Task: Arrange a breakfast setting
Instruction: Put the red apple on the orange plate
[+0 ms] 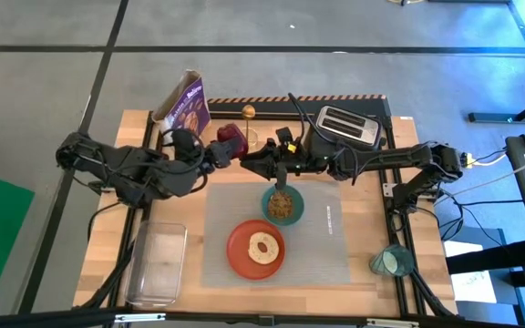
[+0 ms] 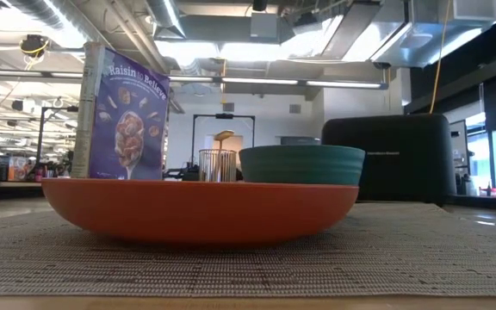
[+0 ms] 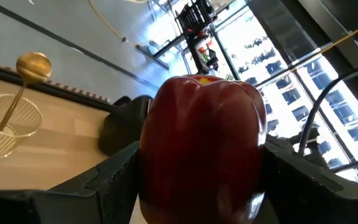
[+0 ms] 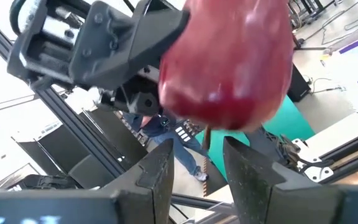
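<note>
Left wrist view: dark red fruit [image 3: 202,146] between jaws

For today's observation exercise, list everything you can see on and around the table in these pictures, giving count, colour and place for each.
Placemat: one, grey, table centre.
Plate: one, orange, on the placemat's near-left part.
Bagel: one, tan, on the plate.
Bowl: one, teal, holding cereal, on the placemat behind the plate.
Cup: one, teal, right of the placemat.
Apple: one, dark red, held above the table.
Spoon: one, gold, standing in a wire holder at the back.
Cereal box: one, purple, back left.
Toaster: one, black, back right.
Plastic tub: one, clear, front left.
Left gripper: clamped on the apple.
Right gripper: fingers parted just below the apple.
</note>
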Available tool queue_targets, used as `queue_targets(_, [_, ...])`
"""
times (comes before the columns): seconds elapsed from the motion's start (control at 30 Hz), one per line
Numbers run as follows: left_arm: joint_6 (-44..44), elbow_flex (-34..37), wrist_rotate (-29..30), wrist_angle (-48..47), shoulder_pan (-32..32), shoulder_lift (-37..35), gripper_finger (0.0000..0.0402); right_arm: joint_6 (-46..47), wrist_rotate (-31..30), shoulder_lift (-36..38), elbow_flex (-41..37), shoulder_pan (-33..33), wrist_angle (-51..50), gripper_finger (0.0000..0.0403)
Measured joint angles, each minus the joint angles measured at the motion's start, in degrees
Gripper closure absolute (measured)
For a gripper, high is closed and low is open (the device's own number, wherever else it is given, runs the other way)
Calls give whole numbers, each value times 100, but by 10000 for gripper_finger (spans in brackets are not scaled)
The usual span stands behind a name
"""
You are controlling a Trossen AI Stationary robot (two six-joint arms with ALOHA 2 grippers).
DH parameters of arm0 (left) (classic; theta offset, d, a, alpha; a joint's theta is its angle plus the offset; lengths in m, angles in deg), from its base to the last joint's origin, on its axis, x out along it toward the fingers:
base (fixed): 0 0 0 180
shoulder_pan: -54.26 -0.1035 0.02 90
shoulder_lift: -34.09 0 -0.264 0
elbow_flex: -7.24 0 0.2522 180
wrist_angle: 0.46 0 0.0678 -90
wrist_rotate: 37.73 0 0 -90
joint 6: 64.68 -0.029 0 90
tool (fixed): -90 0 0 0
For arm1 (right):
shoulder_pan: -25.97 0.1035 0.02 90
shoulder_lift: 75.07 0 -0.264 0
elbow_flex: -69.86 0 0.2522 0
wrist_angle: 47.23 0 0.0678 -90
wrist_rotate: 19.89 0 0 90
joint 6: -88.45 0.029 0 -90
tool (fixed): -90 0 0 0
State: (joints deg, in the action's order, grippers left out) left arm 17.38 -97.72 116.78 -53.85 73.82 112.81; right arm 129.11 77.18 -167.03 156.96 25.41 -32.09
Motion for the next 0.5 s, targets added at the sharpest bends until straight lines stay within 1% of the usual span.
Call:
queue_targets(0.13, [3,0,-71,-4,9,15,113,0,-88,0,0,4,-38,276])
queue_targets(0.23, [-10,0,-45,-3,10,10,113,2,-145,0,0,4,-35,292])
queue_targets(0.5, [-16,-2,-53,-12,50,52,113,-1,-98,0,-4,4,-47,392])
